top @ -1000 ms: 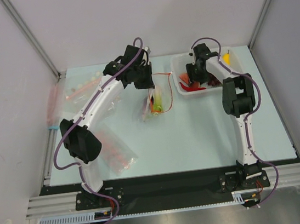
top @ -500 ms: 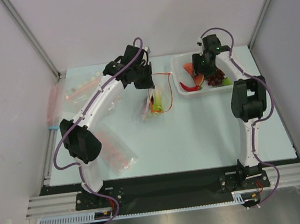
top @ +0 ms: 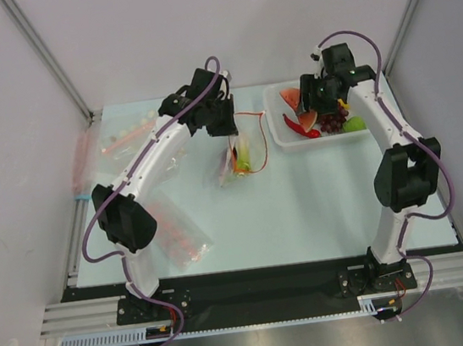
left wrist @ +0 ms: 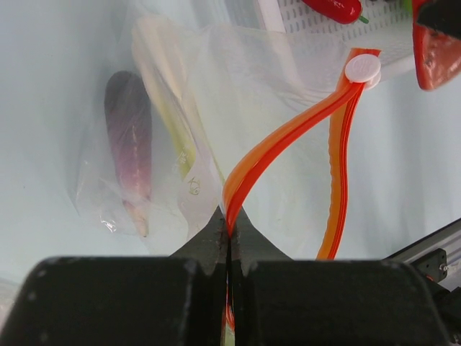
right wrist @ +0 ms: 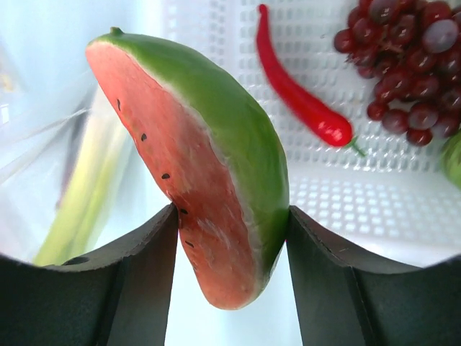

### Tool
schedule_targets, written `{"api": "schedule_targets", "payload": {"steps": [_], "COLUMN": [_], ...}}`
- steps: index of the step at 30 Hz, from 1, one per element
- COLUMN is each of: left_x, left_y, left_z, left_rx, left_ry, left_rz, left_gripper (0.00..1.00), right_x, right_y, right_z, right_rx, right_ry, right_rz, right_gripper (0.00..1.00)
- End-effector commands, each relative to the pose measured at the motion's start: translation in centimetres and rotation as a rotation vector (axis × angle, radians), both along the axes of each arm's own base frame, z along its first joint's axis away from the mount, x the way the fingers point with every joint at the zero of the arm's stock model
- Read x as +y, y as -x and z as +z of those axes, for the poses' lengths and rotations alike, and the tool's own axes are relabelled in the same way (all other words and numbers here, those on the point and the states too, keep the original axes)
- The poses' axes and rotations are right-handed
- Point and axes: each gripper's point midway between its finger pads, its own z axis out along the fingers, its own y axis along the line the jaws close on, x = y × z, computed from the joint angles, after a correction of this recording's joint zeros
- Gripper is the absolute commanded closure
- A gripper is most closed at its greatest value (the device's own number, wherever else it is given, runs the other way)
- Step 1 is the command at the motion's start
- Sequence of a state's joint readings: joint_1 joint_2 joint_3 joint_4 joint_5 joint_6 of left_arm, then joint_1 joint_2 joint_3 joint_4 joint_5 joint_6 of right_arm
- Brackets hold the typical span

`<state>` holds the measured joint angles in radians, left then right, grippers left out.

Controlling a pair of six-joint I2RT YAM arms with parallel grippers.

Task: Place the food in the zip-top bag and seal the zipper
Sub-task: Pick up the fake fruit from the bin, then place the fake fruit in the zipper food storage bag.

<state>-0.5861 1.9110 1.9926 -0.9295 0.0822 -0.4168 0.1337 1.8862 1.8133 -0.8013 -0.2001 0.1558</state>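
The clear zip-top bag [top: 237, 159] lies mid-table. My left gripper [left wrist: 229, 216] is shut on its red-orange zipper [left wrist: 288, 133], which holds the mouth up; it shows in the top view too [top: 224, 127]. A white slider [left wrist: 362, 68] sits at the strip's far end. The pale green scallion [left wrist: 169, 115] lies inside the bag, also seen in the right wrist view [right wrist: 79, 209]. The dark grapes [right wrist: 407, 68] lie in the white basket [top: 283, 142], also visible from the top [top: 339, 112]. My right gripper [right wrist: 232, 213] is shut on a watermelon slice [right wrist: 209, 144] at the basket's left edge.
A purple vegetable [left wrist: 128, 137] also lies in the bag. A red chili [right wrist: 302, 101] and a green lime-like fruit [top: 355, 123] are in the basket. Clear bags with pink-red dots [top: 179, 231] lie at the left, beside a blue strip [top: 81, 195].
My right arm has swung its elbow out to the right and its wrist has risen out of the basket with the watermelon slice. The left arm and the bag have not moved.
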Motion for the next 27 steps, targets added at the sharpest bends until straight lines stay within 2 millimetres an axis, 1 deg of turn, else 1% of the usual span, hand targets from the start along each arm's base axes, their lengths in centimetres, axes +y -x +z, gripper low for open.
{"api": "schedule_targets", "payload": {"steps": [1, 2, 3, 4, 5, 7, 8, 9, 10, 11, 12, 13, 15, 17, 18, 21, 25, 27], "left_x": [-0.7, -0.9, -1.0, -1.1, -1.1, -1.1, -1.2, -1.4, -1.3, -1.5, -1.6, -1.7, -1.9, -2.2, -2.4, -2.9, -3.7, -4.2], "left_y": [-0.6, -0.7, -0.8, -0.8, -0.8, -1.0, -1.0, -1.1, -1.1, -1.1, -1.0, -1.2, -1.0, -1.1, -1.0, -0.8, -0.3, 0.0], "left_z": [3.9, 3.9, 3.9, 4.0, 4.0, 3.8, 3.9, 3.9, 3.9, 3.9, 4.2, 3.9, 4.0, 3.7, 3.9, 4.0, 3.9, 3.8], "left_rx": [-0.101, -0.099, -0.102, -0.103, -0.103, -0.101, -0.103, -0.104, -0.106, -0.106, -0.109, -0.104, -0.106, -0.104, -0.106, -0.115, -0.113, -0.113], "left_ry": [0.051, 0.050, 0.049, 0.049, 0.049, 0.048, 0.050, 0.049, 0.046, 0.044, 0.045, 0.038, 0.031, 0.023, 0.023, 0.027, 0.033, 0.031], "left_rz": [-0.009, -0.005, -0.002, 0.001, 0.008, 0.017, 0.018, 0.018, 0.021, 0.019, 0.017, 0.018, 0.013, 0.008, 0.004, -0.005, -0.015, -0.025], "left_gripper": [1.00, 1.00, 1.00, 1.00, 1.00, 1.00, 1.00, 1.00, 1.00, 1.00, 1.00, 1.00, 1.00, 1.00, 1.00, 1.00, 1.00, 0.99], "right_x": [1.9, 2.4, 2.5, 3.3, 3.5, 4.1, 4.9, 5.3, 5.6, 6.5, 7.0, 7.3, 8.0, 8.3, 8.5, 8.8, 9.3, 9.4], "right_y": [3.5, 4.5, 5.4, 6.4, 7.5, 9.4, 10.4, 11.4, 12.1, 13.0, 13.5, 14.2, 15.3, 15.8, 16.4, 16.8, 16.8, 16.7], "right_z": [4.4, 5.7, 5.9, 6.3, 6.8, 6.9, 6.8, 7.5, 7.4, 7.6, 7.7, 8.0, 8.3, 8.3, 8.0, 7.0, 6.6, 5.9], "right_rx": [-0.033, -0.058, -0.045, -0.043, -0.046, -0.016, -0.002, -0.007, 0.007, 0.012, 0.016, 0.022, 0.035, 0.049, 0.069, 0.126, 0.164, 0.199], "right_ry": [-0.040, -0.046, -0.042, -0.044, -0.051, -0.059, -0.059, -0.069, -0.068, -0.072, -0.078, -0.086, -0.081, -0.078, -0.071, -0.056, -0.052, -0.044], "right_rz": [0.036, 0.054, 0.061, 0.076, 0.089, 0.099, 0.121, 0.126, 0.132, 0.152, 0.157, 0.158, 0.166, 0.161, 0.164, 0.157, 0.139, 0.124], "right_gripper": [0.81, 0.81, 0.80, 0.80, 0.80, 0.80, 0.80, 0.80, 0.80, 0.80, 0.80, 0.80, 0.80, 0.80, 0.80, 0.81, 0.82, 0.83]}}
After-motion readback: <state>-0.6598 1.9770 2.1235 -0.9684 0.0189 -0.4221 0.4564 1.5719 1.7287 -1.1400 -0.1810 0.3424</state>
